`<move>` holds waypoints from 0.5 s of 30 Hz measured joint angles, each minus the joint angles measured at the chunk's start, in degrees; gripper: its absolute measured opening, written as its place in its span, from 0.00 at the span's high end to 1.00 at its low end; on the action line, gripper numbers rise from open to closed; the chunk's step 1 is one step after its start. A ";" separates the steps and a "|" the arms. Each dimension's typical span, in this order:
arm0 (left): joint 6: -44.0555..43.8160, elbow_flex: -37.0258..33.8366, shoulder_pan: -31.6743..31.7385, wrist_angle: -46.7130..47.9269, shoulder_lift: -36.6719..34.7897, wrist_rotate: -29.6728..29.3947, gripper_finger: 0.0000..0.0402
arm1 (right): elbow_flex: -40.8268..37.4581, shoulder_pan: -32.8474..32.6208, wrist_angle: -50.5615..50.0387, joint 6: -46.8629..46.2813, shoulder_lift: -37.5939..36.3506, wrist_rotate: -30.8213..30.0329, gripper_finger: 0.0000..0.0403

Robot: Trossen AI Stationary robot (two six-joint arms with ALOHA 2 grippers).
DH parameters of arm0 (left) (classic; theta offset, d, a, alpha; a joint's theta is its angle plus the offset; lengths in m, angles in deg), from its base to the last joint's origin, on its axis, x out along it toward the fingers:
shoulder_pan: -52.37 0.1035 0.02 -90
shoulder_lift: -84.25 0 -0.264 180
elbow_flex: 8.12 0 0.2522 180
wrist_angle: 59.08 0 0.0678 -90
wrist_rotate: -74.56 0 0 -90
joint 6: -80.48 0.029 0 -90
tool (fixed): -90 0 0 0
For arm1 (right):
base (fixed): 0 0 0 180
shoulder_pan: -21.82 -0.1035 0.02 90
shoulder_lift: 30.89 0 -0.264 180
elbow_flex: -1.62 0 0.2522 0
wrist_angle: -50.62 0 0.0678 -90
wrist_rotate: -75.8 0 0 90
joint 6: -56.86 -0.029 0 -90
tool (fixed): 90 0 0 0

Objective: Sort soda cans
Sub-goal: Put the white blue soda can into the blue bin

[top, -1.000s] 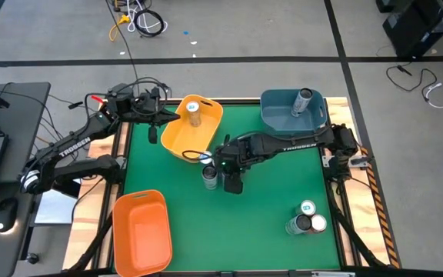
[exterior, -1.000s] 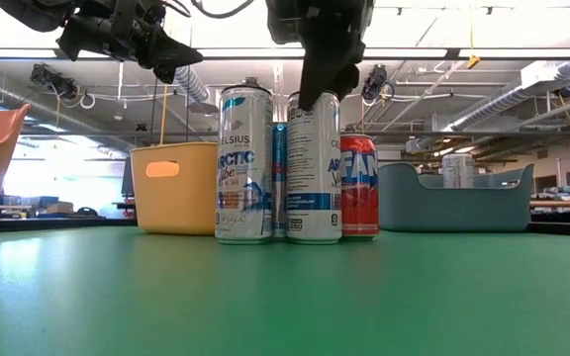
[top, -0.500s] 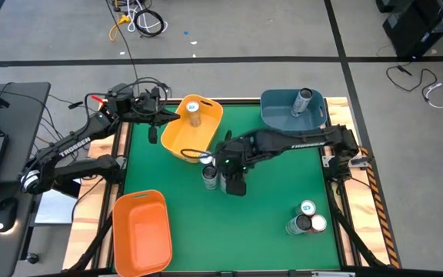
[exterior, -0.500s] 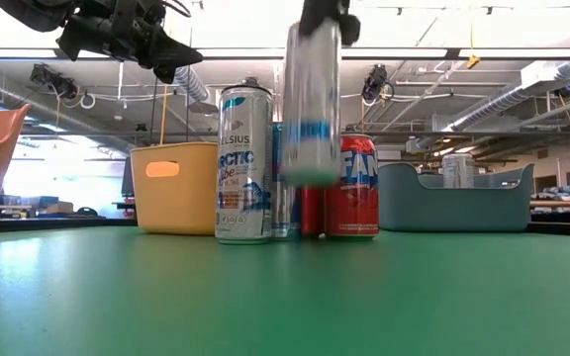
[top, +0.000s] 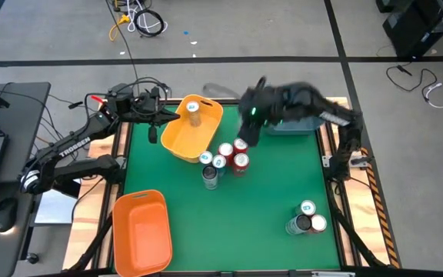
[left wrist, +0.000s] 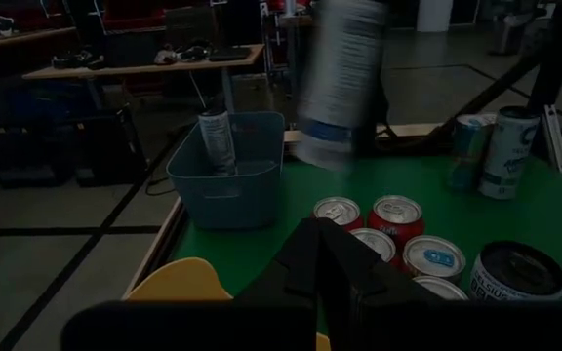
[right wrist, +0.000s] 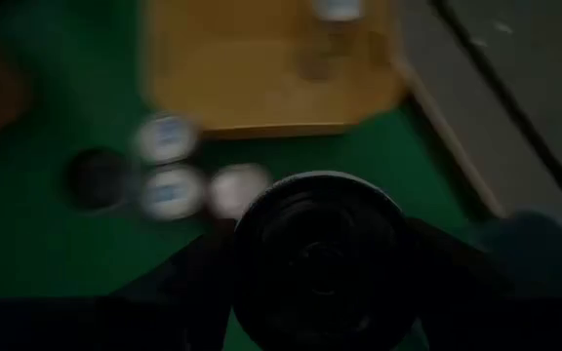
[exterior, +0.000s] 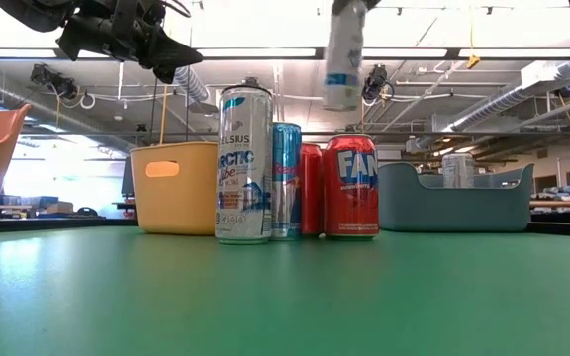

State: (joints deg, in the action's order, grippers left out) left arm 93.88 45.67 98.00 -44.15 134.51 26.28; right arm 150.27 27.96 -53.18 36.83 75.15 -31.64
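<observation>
We look down on a green table [top: 268, 223]. Three bins sit on it: an orange bin [top: 139, 232] at about 7 o'clock, a yellow bin [top: 177, 137] at about 11 o'clock, and a blue bin [top: 314, 121] at about 1 o'clock, partly hidden by the right arm.

The left arm reaches in from 9 o'clock, and the left gripper [top: 162, 117] hangs just beside the yellow bin's outer rim, its fingers pressed together and empty.

The right gripper [top: 254, 117] is raised above the table between the yellow and blue bins, blurred in the high view. It pinches a tall can [exterior: 343, 57] well clear of the table; in the low view the can hangs upright above the cluster, and in the left wrist view we see the same can [left wrist: 341, 78] in mid air to the right of the blue bin.

Near the table's centre stands a cluster of cans [top: 223, 160]: in the low view a tall silver can [exterior: 244, 163] is nearest, then a slim blue one [exterior: 286, 180], then two red cans [exterior: 350, 186] touching side by side.

One can [top: 194, 112] stands in the yellow bin. Another can [left wrist: 215, 141] leans inside the blue bin.

Three more cans [top: 307, 219] stand together at about 4 o'clock, near the table's edge.
</observation>
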 joint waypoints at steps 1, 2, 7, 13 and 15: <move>0.00 0.00 0.00 0.07 -0.02 -0.01 0.99 | -0.32 2.27 -0.06 0.04 -0.51 -0.61 0.40; 0.00 0.00 0.00 0.10 -0.02 -0.01 0.99 | -0.80 4.81 0.10 0.21 -1.14 -0.65 0.40; 0.01 0.00 0.00 0.49 -0.01 -0.01 0.99 | -3.17 18.40 -0.01 1.37 -2.32 0.47 0.40; 0.04 0.00 0.00 0.53 0.00 -0.08 0.99 | -10.09 29.31 0.16 3.92 -2.41 2.62 0.40; 0.14 0.00 0.00 0.50 -0.01 -0.08 0.99 | -13.62 31.49 0.56 4.16 -2.46 2.75 0.40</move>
State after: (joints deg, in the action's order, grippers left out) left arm 94.02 45.67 98.00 -43.64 134.51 26.21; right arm 136.65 59.45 -52.62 40.99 72.69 -28.90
